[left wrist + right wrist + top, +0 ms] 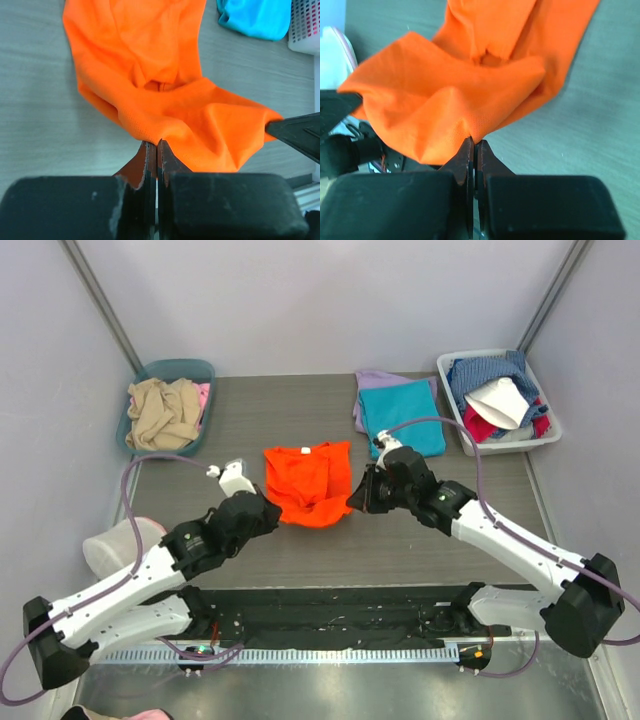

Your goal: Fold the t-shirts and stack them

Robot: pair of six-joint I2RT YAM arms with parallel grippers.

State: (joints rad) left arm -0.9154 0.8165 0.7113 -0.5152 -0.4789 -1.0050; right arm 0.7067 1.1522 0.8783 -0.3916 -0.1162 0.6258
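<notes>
From the top view, the orange t-shirt (308, 483) lies mid-table. The teal t-shirt (405, 418) is at its 1 o'clock, folded flat over the lavender t-shirt (372, 385) and just beside the white basket (450, 365). The left gripper (272, 506) meets the orange cloth at its 7 o'clock and the right gripper (356, 494) at its 4 o'clock. They probably take the near edge as a pair so it can be carried over the far part for a fold.

In the left wrist view, the left gripper (157, 145) is clenched on a pinch of the orange hem. The cloth runs off toward 12 o'clock, rumpled and puffed up, with a fine mesh weave.

In the right wrist view, the right gripper (475, 142) is likewise clamped on the orange edge, and the shirt (450, 100) billows toward 10 o'clock in soft creases. I cannot tell whether each pinch takes one layer or two.
</notes>
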